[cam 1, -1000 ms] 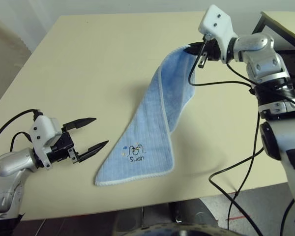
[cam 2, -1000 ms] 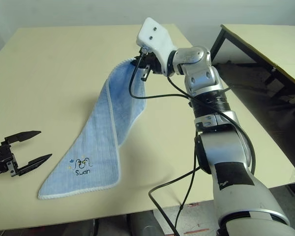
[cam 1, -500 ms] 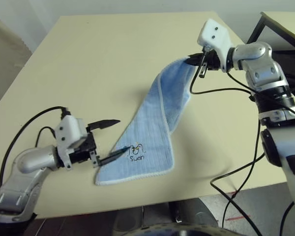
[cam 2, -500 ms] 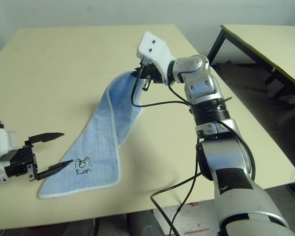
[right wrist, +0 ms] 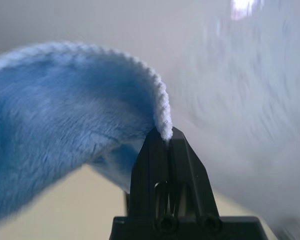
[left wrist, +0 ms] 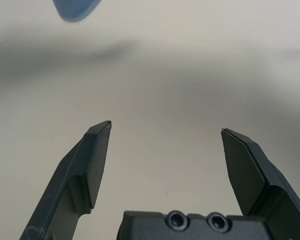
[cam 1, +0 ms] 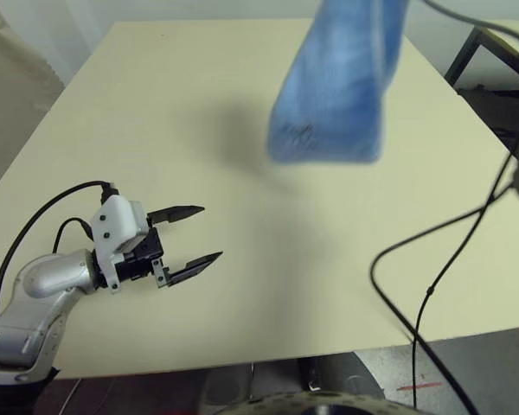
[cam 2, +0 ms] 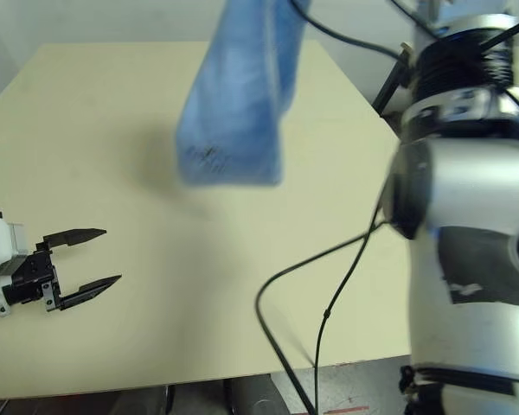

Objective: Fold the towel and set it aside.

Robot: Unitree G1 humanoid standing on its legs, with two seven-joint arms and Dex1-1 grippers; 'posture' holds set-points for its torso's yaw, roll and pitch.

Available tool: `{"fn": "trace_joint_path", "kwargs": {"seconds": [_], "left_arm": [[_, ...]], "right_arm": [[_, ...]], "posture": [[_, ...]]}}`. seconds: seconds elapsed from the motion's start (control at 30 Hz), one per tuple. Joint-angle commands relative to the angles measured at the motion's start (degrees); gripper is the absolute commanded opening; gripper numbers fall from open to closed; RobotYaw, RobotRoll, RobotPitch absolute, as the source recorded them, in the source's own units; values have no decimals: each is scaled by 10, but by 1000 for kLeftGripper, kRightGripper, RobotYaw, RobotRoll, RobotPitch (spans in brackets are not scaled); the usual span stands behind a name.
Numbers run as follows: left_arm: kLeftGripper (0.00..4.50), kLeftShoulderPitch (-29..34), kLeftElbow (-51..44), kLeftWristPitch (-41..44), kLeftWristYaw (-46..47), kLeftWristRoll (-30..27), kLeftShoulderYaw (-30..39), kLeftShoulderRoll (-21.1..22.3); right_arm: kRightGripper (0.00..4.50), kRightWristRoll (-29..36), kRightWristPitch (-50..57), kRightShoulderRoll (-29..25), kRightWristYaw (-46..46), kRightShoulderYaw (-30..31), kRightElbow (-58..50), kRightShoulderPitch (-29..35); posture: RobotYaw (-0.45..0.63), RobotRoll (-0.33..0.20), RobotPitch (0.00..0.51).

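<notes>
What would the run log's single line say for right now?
right gripper: shut on towel edge | towel: hanging above table | left gripper: open, empty, over table

no text, label, brand, number or sign can be read. the light-blue towel (cam 2: 233,104) bears a small cluster of dark marks (cam 2: 208,159) near a corner of its hanging lower end, too blurred to make out as letters.

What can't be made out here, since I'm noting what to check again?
- Logo lettering on the towel: blurred in both eye views.
- Towel's upper end: cut off by the top edge in both eye views.
- Far part of the towel: cut off by the picture's edge in the right wrist view.
</notes>
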Motion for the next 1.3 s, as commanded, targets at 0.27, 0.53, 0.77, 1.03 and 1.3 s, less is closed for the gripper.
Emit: {"fn": "trace_joint_path", "kwargs": {"seconds": [0.27,0.53,0.77,1.03,1.3], "left_arm": [[4500,-19,9,-1,-4,6,-7,5],[4500,-21,-4,7,2,4,-14,-1],[4500,-3,-26,8,-1,5,-18,2],[4500,11,-55,-27,-7,43,-28,17],[4500,-8,-50,-123,89,226,-130,-39]], "right_arm": [[30,263,421,80,411,-124,-200,-53],[30,345,498,87,290,-232,-185,-91],[30,317,490,82,292,-179,-186,-49],[30,333,562,95,277,-158,-244,5],[30,371,627,111,246,-170,-341,54]], "posture": [[-57,0,58],[-46,0,57],[-36,0,62],[-35,0,68],[-50,0,71]]}}
